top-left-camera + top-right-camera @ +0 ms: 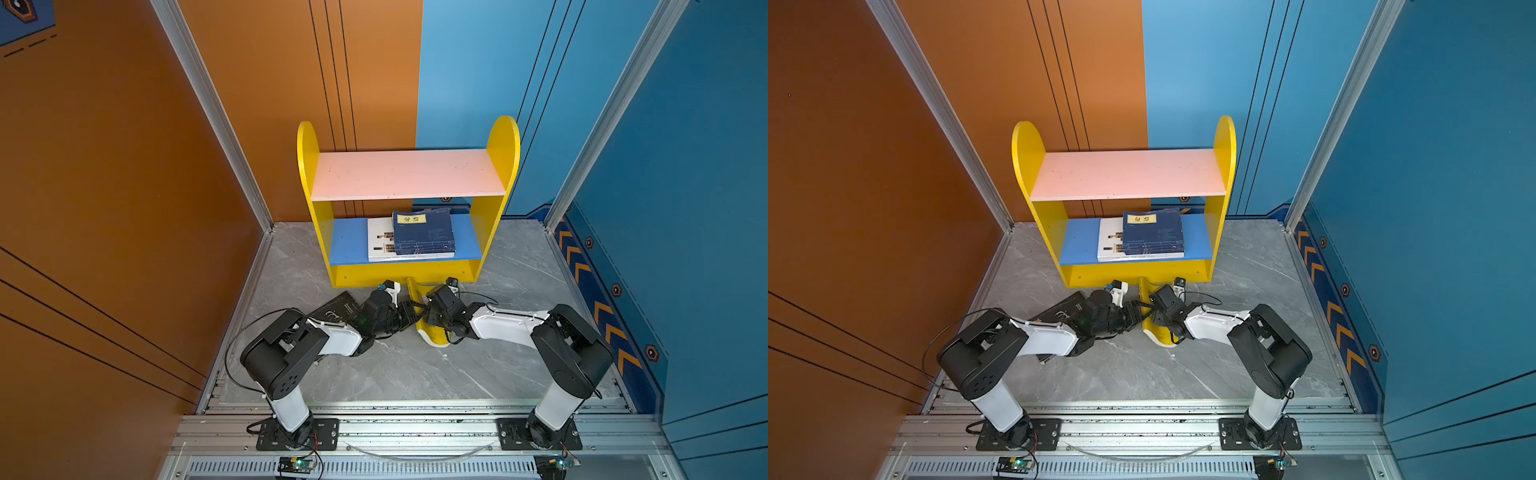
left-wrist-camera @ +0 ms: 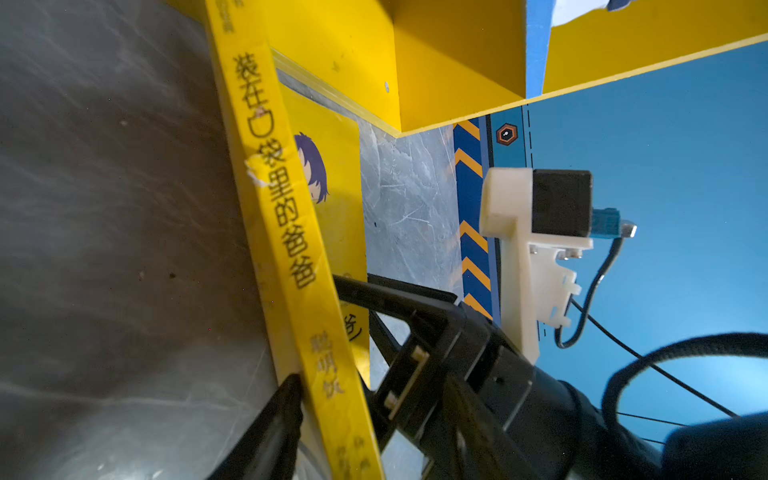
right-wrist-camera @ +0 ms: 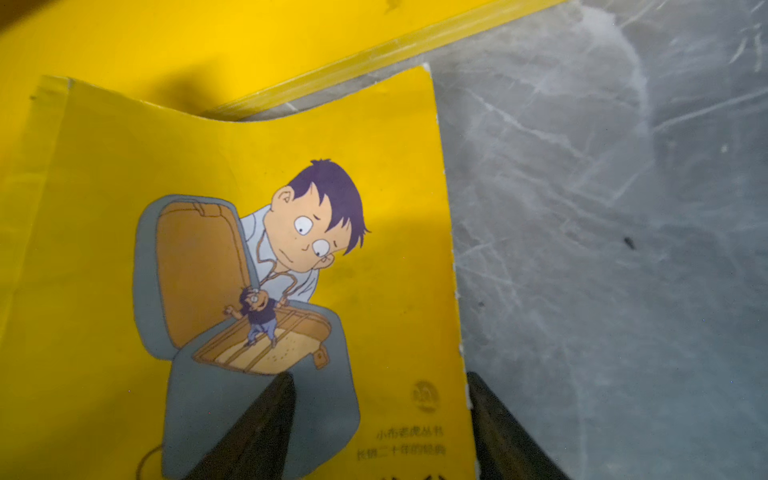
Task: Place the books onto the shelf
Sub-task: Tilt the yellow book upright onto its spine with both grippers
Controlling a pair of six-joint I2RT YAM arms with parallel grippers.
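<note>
While the yellow book [image 3: 374, 291] stands on edge between my two claws, just short of the shelf [image 1: 405, 275] base, the step in hand is getting a real hold on it. My right claw [image 3: 378, 376] is open. One tip is over the cartoon cover and the other is past the cover's free edge, above the grey table [image 3: 623, 249], so it looks to be propping, not pinching. My left claw [image 1: 411, 311] is at the spine side, and one finger [image 2: 282, 415] touches the book beside the spine. That claw isn't clamped yet. Beyond both claws, the blue lower board [image 1: 347, 241] carries a white book [image 1: 379, 241] with a navy book [image 1: 422, 232] on top, and nothing shows on the pink upper board [image 1: 407, 174]. The black book [image 1: 332, 309] lies flat behind my left claw, under that arm. My guess is roughly halfway. The next move calls for a firm pinch near the spine, since the cover curls and looks floppy. Then the right claw backs off, and the book is lifted over the yellow base front and slid onto the blue board.
</note>
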